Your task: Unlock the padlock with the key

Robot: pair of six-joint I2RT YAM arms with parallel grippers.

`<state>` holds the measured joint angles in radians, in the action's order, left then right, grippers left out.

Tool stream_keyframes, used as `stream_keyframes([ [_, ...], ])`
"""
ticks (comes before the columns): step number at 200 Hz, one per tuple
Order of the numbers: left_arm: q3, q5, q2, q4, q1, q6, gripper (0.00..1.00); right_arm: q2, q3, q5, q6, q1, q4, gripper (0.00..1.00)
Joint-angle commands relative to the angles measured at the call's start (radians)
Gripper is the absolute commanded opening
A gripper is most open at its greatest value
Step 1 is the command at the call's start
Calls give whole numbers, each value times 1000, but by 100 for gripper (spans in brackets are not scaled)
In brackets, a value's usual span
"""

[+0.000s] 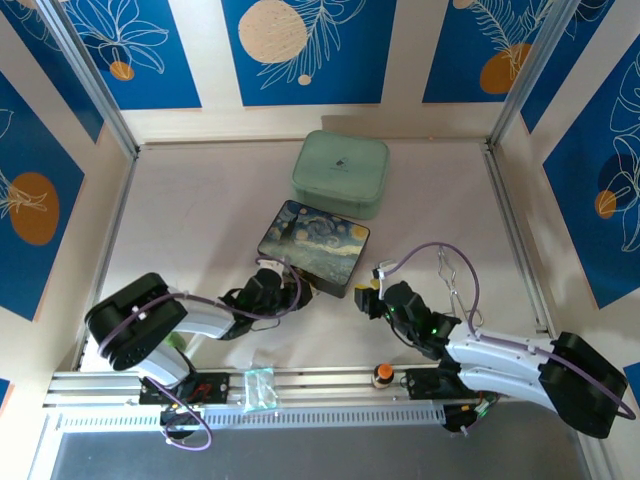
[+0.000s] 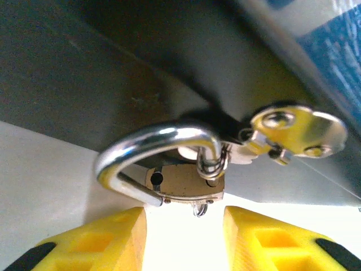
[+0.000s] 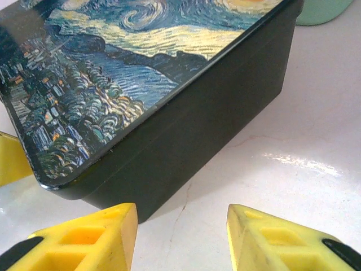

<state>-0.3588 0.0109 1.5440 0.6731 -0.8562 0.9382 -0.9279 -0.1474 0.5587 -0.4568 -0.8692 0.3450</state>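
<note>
The padlock (image 2: 186,183), small and brass, hangs at the dark side of the painted box (image 1: 313,245), just beyond the tips of my left gripper (image 2: 184,217). Its silver shackle (image 2: 152,144) curves left, and one end stands free beside an empty hole in the body. A flat key (image 2: 299,132) lies to the right, joined by a small ring (image 2: 211,165) at the shackle. My left gripper (image 1: 283,287) is open with nothing between its yellow fingers. My right gripper (image 3: 181,212) is open over bare table, near the box's (image 3: 186,130) near corner.
A mint-green case (image 1: 340,172) sits behind the box. Bent wire loops (image 1: 452,280) lie behind the right arm. An orange-topped knob (image 1: 382,374) and a clear bag (image 1: 260,388) rest on the front rail. Walls enclose the table on three sides.
</note>
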Motion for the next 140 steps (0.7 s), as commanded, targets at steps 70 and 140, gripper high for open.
stream_keyframes([
  [70,-4,104,250,175,-15,13,35,108,28,5,3,46,-23,45],
  [140,-95,208,113,-253,-25,-65,20,77,-1,-3,12,62,-22,45],
])
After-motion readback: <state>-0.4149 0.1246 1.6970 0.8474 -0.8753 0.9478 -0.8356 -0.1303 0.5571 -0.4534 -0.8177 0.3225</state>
